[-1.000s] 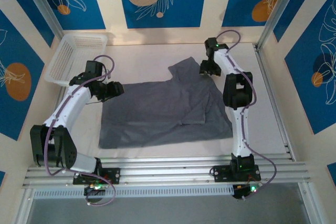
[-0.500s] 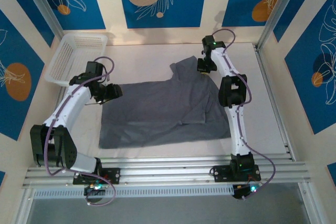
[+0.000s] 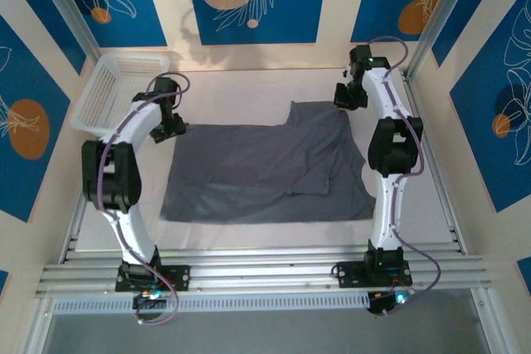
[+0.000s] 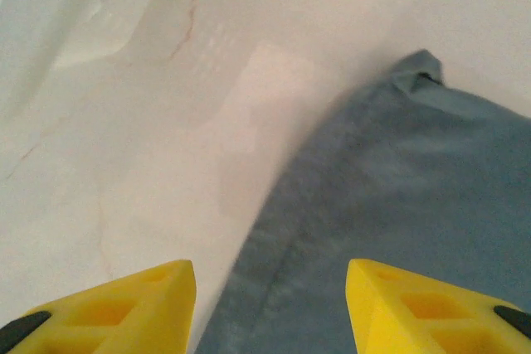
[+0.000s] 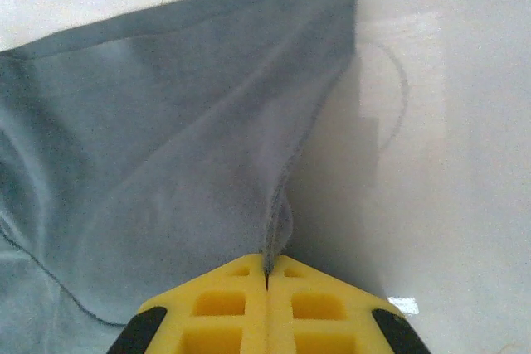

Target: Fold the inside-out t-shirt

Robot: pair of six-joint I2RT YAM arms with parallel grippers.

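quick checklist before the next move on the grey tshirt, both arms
1. right gripper shut on the t-shirt, at its edge: ok
2. left gripper gripping the t-shirt: not ok, jaws open over its edge
3. left fingers touching cloth: cannot tell
4. t-shirt flat on the table: not ok, right part folded over
5. basket apart from the t-shirt: ok

yellow fingers (image 5: pixel 217 296) pinched together on grey t-shirt (image 5: pixel 166 155) edge, pale table (image 5: pixel 448 163)

Bright, even overhead light; the flat white worktop (image 3: pixel 249 93) glows warm toward twelve o'clock. Shadows fall soft. Wrist views are slightly blurred, worst at six o'clock.
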